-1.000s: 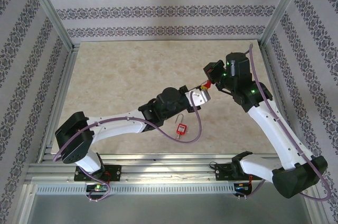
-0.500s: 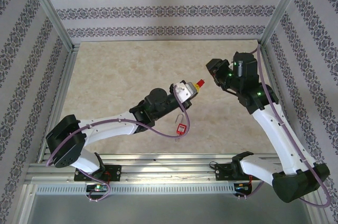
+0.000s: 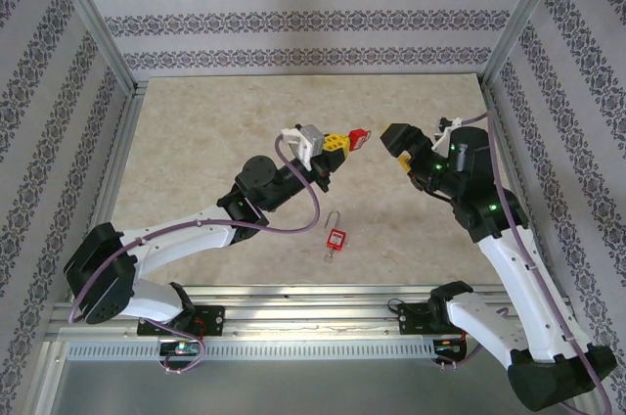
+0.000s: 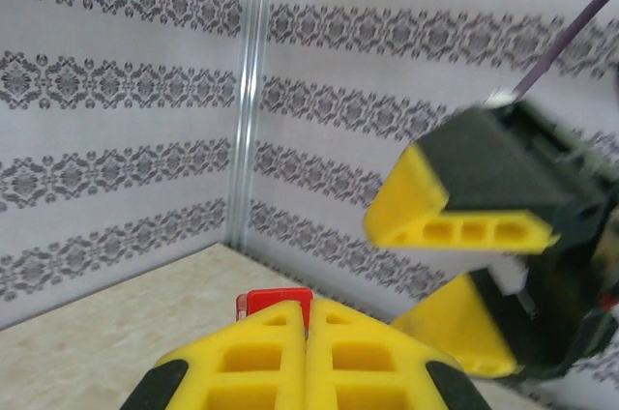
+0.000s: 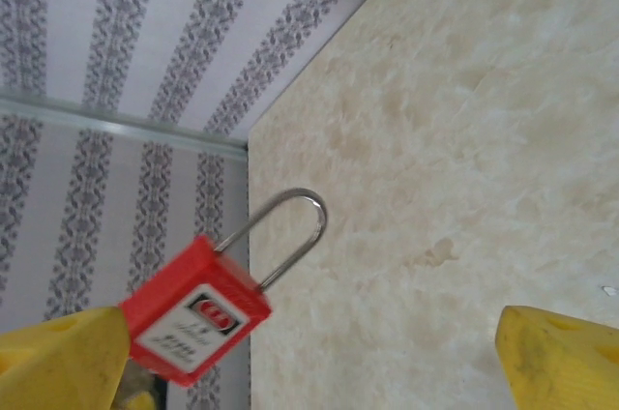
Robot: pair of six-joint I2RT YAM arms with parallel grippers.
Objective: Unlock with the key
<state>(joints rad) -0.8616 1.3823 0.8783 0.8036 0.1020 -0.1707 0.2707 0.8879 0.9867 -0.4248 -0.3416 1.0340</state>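
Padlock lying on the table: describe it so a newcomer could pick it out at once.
Start near the middle of the marbled tabletop's near edge. A small red padlock lies flat there, its thin silver shackle pointing toward the far wall. The other red padlock is held in the air by the left gripper; this one lies untouched.

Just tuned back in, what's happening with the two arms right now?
The left gripper has its fingers shut on a red padlock, holding it up off the table. The right gripper faces it, open and holding nothing. A second red padlock lies on the table nearer the front edge.
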